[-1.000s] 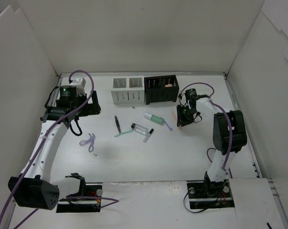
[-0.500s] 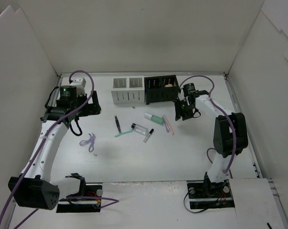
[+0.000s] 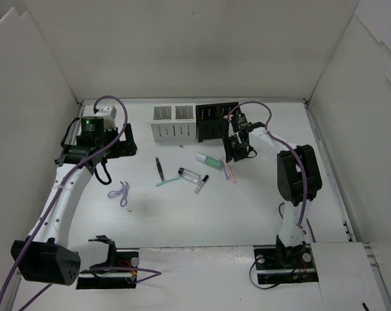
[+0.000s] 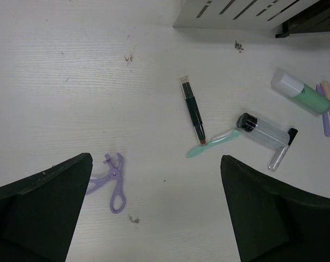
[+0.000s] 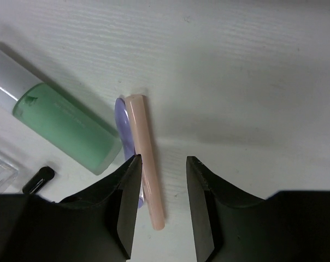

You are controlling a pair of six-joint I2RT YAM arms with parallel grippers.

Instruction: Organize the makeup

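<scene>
Top external view: the right gripper [image 3: 235, 148] has swung in from the 3 o'clock side and now hangs just in front of the black slotted box [image 3: 218, 122]. The peach stick [image 3: 230, 170] that was at its fingers a second ago now lies on the table [image 3: 182, 220], just beside the mint-green tube [image 3: 209, 159]. It seems the stick was let go short of the box, so it probably needs picking up again. The left gripper [image 3: 97, 150] has not moved from 9 o'clock. The white slotted box [image 3: 173, 123] touches the black one on its left. White panels [image 3: 182, 52] wall in the pale table.

Left wrist view: the pincer is spread wide and holds nothing. A purple eyelash curler [image 4: 111, 180] lies at 7 o'clock. A black stick [image 4: 192, 109] and a mint stick [image 4: 213, 144] sit near the centre, and a clear vial [image 4: 263, 131] lies at 3 o'clock.

Right wrist view: the jaws are narrowly parted and empty above the peach stick. A purple stick [image 5: 123, 123] touches its left side.
</scene>
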